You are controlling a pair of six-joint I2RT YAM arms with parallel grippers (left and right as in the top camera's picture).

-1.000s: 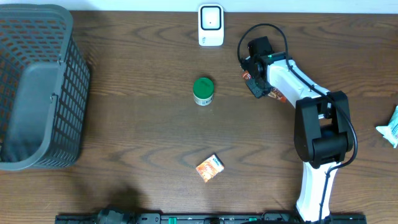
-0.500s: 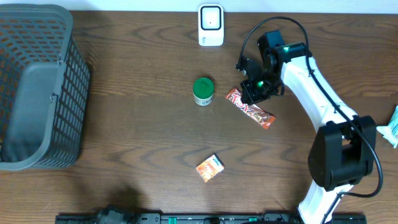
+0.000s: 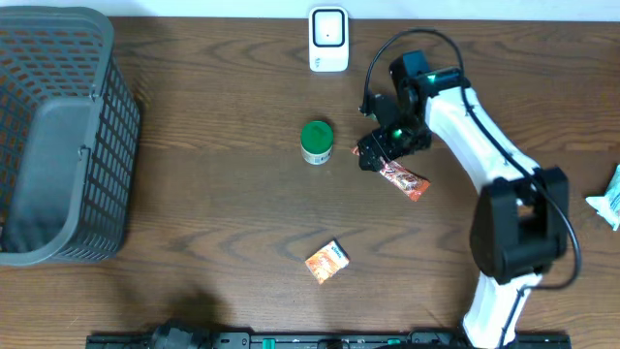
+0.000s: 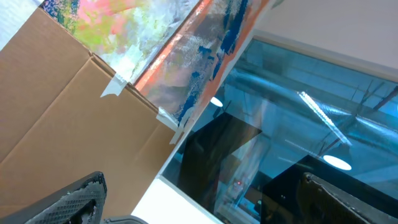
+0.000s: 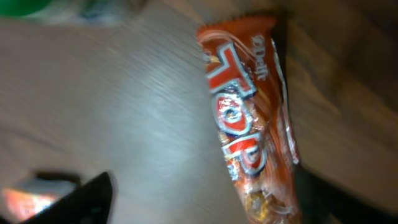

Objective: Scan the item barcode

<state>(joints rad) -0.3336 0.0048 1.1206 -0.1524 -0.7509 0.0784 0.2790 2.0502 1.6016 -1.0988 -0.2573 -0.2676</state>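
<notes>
An orange-red snack bar lies flat on the brown table, printed side up. My right gripper hovers low over its left end with the jaws spread apart. The bar's lower end sits close beside the right finger, and the left finger stands well clear of it. The white barcode scanner stands at the back edge, apart from the bar. My left gripper is open and empty, pointing at a cardboard box and a window; that arm does not show from overhead.
A green-lidded can stands just left of the right gripper. A small orange packet lies nearer the front. A grey mesh basket fills the far left. A pale wrapper pokes in at the right edge.
The right arm swung the snack bar from the back right toward the table's middle, set it down, and its jaws went from shut to open. The left gripper has not moved.
</notes>
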